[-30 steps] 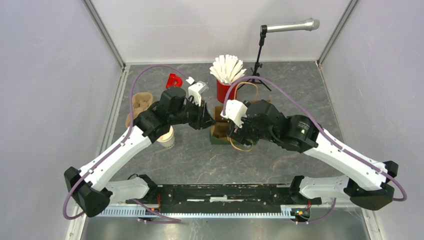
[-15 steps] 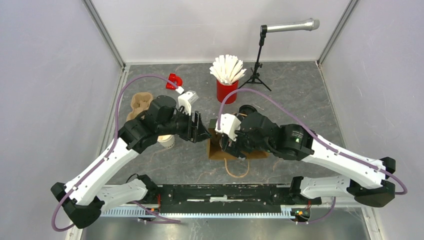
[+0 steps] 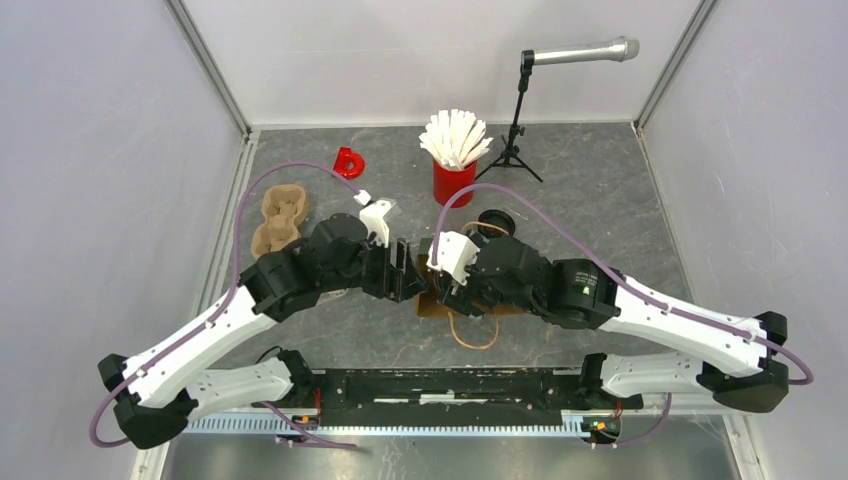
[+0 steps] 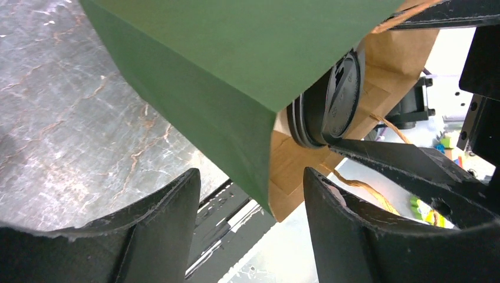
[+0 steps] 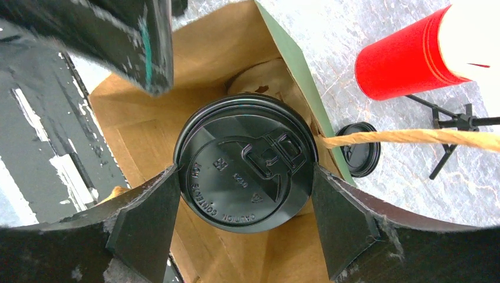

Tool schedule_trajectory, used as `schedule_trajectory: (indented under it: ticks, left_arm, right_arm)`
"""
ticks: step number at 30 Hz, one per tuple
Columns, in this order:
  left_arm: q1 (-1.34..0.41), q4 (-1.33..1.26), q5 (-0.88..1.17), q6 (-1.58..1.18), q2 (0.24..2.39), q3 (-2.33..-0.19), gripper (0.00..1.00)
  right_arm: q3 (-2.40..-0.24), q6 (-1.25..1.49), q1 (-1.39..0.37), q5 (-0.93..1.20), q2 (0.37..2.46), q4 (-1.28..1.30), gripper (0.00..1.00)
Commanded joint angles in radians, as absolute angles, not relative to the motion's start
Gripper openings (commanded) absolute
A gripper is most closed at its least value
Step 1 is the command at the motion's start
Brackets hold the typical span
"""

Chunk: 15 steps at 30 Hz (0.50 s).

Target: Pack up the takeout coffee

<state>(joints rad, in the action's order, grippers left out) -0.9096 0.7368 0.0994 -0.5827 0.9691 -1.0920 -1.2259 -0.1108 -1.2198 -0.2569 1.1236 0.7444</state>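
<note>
A: We log the left claw (image 4: 250, 180) wide, with the green edge of the paper bag (image 4: 206, 59) between its fingers. Whether they touch it, we cannot tell.
B: At the middle of the desk (image 3: 620, 220) we find one lidded cup (image 5: 236, 194) inside that bag. The right claw (image 5: 243, 175) grips its black rim.
A: A loose lid (image 5: 359, 156) lies just outside the bag, near the red cup (image 5: 407, 62).

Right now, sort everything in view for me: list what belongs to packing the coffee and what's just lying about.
Belongs to the job: lidded cup; paper bag around it; loose black lid; right gripper on that cup.

Lying about: red cup of white sticks; pulp carrier; small red piece; microphone on its stand.
</note>
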Motion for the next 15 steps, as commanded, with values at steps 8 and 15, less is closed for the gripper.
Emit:
schedule_trajectory:
  ticks: [8,15]
  left_arm:
    - [-0.914,0.718,0.033,-0.662,0.938,-1.061,0.67]
    - [-0.923,0.708,0.031,-0.657,0.923,-1.024,0.54]
  right_arm:
    - [-1.121,-0.145,-1.234,-0.276,1.05,0.616,0.81]
    - [-1.143,-0.12,-1.302,-0.35,1.102,0.594,0.8]
